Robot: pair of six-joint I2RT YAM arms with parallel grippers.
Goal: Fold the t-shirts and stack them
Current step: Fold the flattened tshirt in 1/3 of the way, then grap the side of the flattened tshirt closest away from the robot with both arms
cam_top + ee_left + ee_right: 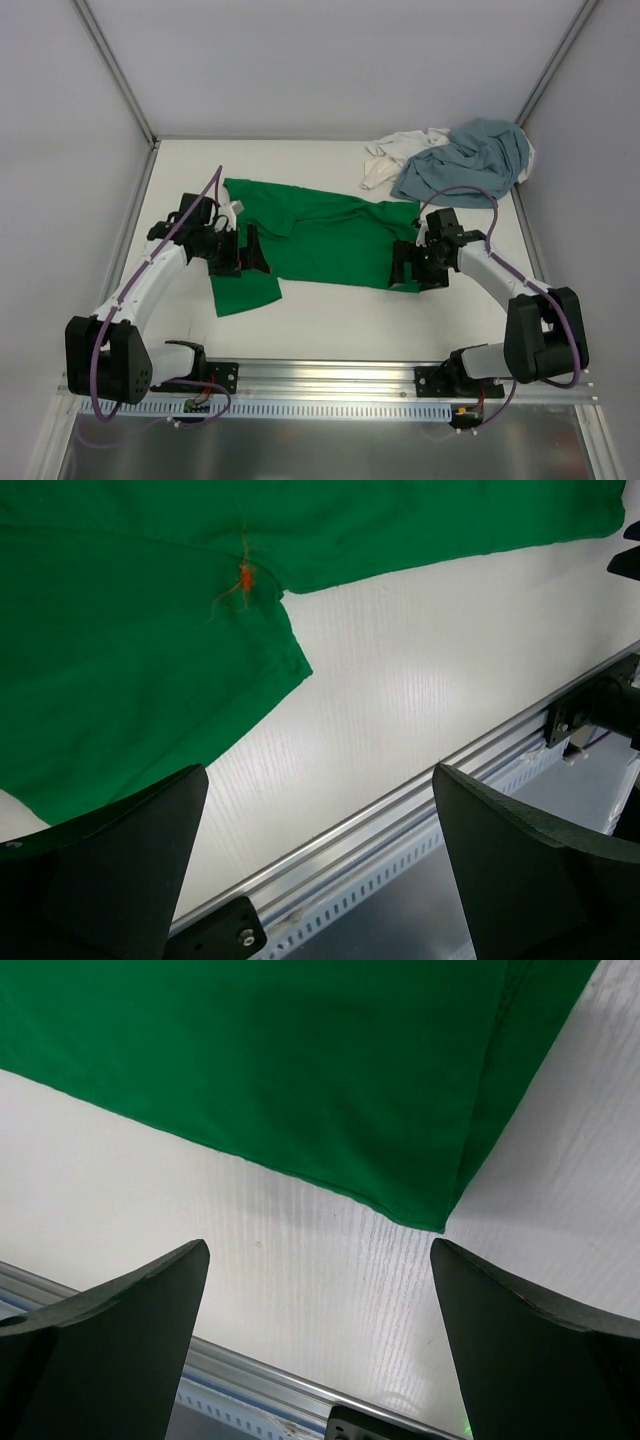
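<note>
I'm folding the green t-shirt [320,240]. The left gripper [244,251] at nine o'clock and the right gripper [405,264] at three are both released. Next I'd pinch its edges.

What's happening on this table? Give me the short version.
Two robot arms are working on the green shirt, which lies spread across the middle of the table. The left claw is at its left end and the right claw at its right end. Both are open and hold nothing. The blue shirt and white shirt sit crumpled in a heap at the far right corner, not yet folded.
</note>
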